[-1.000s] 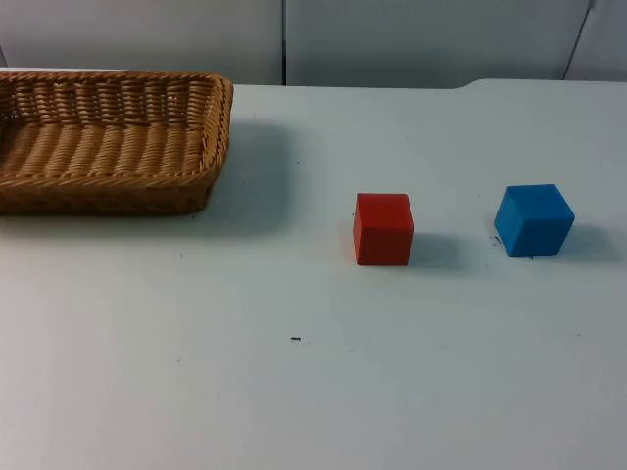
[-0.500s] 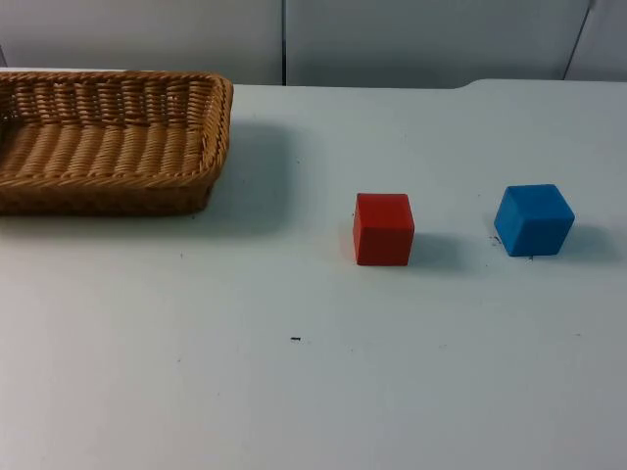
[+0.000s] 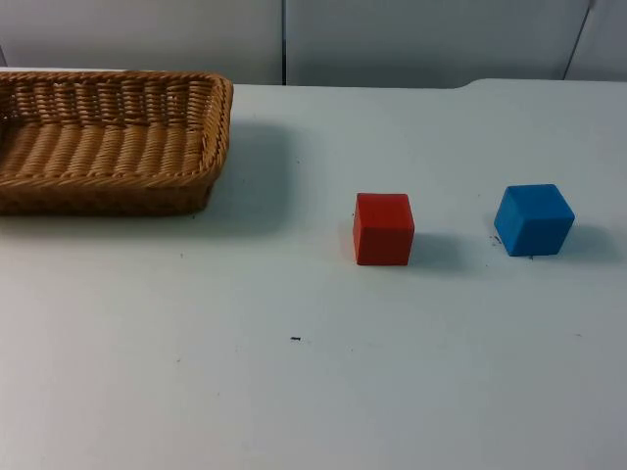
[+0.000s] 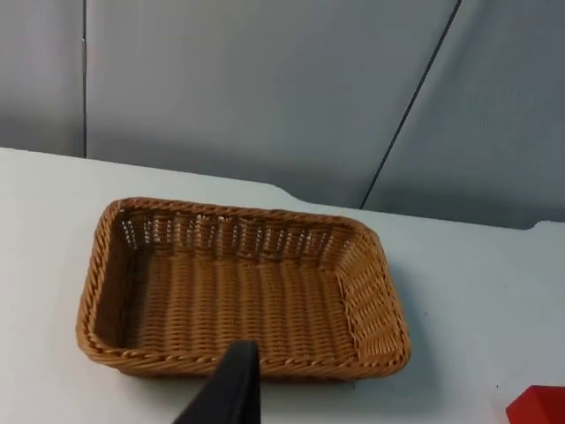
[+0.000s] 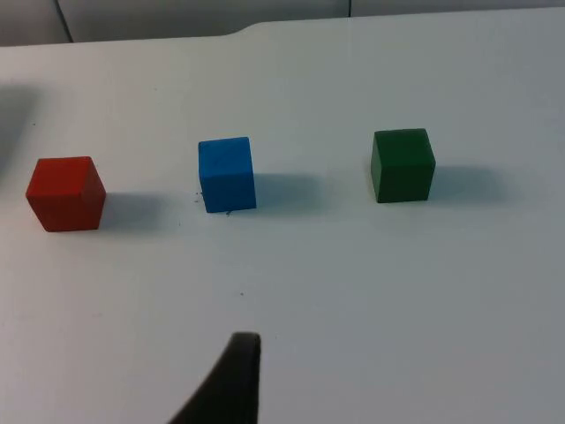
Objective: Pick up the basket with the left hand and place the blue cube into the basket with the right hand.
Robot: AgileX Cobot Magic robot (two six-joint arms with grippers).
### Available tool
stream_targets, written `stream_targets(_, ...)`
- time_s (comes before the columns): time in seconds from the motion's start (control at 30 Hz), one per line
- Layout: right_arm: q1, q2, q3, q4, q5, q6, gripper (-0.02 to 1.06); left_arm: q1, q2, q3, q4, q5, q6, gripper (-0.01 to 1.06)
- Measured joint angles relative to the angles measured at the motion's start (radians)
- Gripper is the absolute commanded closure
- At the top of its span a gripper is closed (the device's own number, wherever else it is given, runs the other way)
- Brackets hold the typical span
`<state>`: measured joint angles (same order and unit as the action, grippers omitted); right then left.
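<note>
The wicker basket (image 3: pixel 108 137) sat on the white worktop (image 3: pixel 294 392) at its far left, near the grey partition wall (image 3: pixel 392 39), with nothing in it. The red cube (image 3: pixel 383 228) stood well to its right, and the blue cube (image 3: pixel 533 219) beyond that. In the right wrist view a green cube (image 5: pixel 403 164) stood on the blue cube's other side. Whether either pincer was spread or pressed together could not be told.
</note>
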<state>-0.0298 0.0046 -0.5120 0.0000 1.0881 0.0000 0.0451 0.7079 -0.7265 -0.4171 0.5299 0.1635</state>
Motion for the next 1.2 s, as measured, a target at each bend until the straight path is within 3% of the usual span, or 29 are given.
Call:
stream_targets(0.37,0.000,0.031,-0.006,0.000,0.000,-0.018,0.00,0.000,0.287,-0.100,-0.066,-0.018,0.059,0.01)
stream_targets(0.57,0.000,0.255,-0.076,0.000,-0.092,-0.036,0.00,0.000,0.352,-0.143,-0.130,-0.020,0.122,0.01)
stream_targets(0.73,0.000,0.502,-0.179,0.000,-0.223,-0.038,0.00,0.000,0.413,-0.175,-0.148,-0.022,0.139,0.01)
stream_targets(0.93,0.000,0.696,-0.286,0.000,-0.279,-0.038,0.00,0.000,0.494,-0.185,-0.187,-0.058,0.133,0.01)
stream_targets(1.2,0.000,1.007,-0.476,0.057,-0.345,-0.070,0.00,0.000,0.708,-0.185,-0.389,-0.143,0.124,0.01)
